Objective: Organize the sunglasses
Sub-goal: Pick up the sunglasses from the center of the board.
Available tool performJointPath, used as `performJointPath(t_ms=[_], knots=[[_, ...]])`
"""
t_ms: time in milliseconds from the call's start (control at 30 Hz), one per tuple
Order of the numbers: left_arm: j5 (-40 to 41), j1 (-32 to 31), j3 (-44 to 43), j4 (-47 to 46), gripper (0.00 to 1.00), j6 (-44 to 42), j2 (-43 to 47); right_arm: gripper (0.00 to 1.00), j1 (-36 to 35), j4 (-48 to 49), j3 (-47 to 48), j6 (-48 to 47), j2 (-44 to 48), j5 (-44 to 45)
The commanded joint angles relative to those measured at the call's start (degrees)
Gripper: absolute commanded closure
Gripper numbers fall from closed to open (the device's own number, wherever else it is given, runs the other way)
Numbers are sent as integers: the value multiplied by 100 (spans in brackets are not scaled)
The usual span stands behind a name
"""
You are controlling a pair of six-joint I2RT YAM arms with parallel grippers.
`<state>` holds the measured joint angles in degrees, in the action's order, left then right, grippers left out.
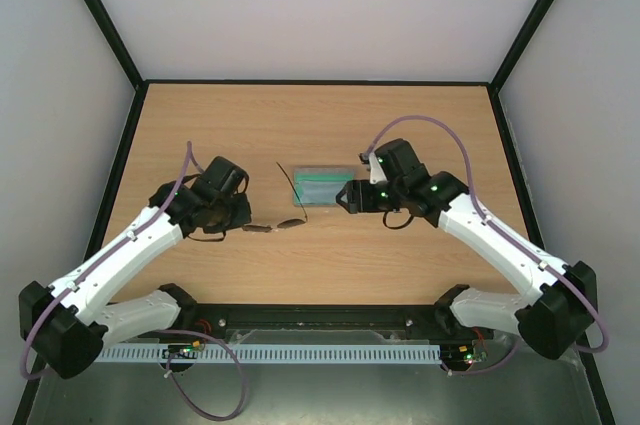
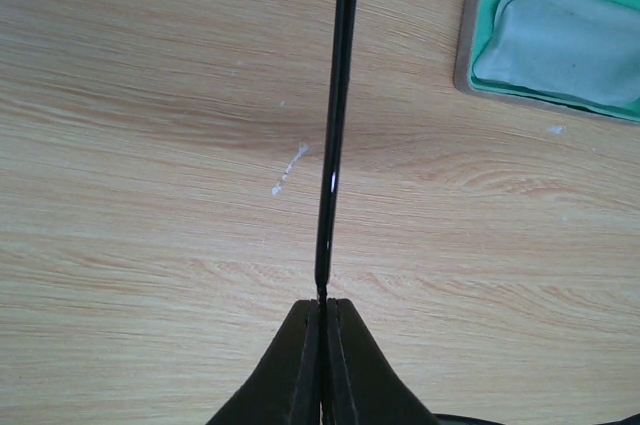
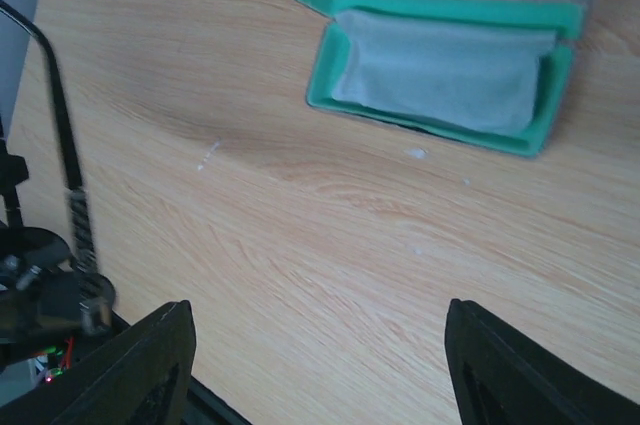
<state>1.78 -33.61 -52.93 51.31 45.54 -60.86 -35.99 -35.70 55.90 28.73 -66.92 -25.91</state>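
Sunglasses (image 1: pixel 290 224) look light, fragile | my left gripper (image 2: pixel 322 305) pinches one temple arm (image 2: pixel 335 145) | right gripper (image 3: pixel 318 323) released | I'd squeeze gently.

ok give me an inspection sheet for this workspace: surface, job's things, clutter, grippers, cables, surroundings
surface: wooden table, a few small white specks
job's things: sunglasses just near-left of the open case; cloth lying inside the case
clutter: nothing seen
grippers: left gripper shut on one arm of the sunglasses; right gripper open and empty, beside the case
cables: purple cable looping along each arm, not touching the sunglasses or case
surroundings: pale walls on three sides
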Motion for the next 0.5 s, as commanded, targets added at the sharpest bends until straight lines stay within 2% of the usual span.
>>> performJointPath(t_ms=[0, 200, 467], knots=[[276, -175, -215, 156, 98, -184, -135, 32, -389, -350, 555, -10, -297, 542], [265, -223, -158, 47, 98, -194, -85, 34, -773, -575, 1101, 3, -913, 1072], [196, -274, -154, -58, 98, -227, -84, 35, -1355, -527, 1691, 53, -1637, 1279]])
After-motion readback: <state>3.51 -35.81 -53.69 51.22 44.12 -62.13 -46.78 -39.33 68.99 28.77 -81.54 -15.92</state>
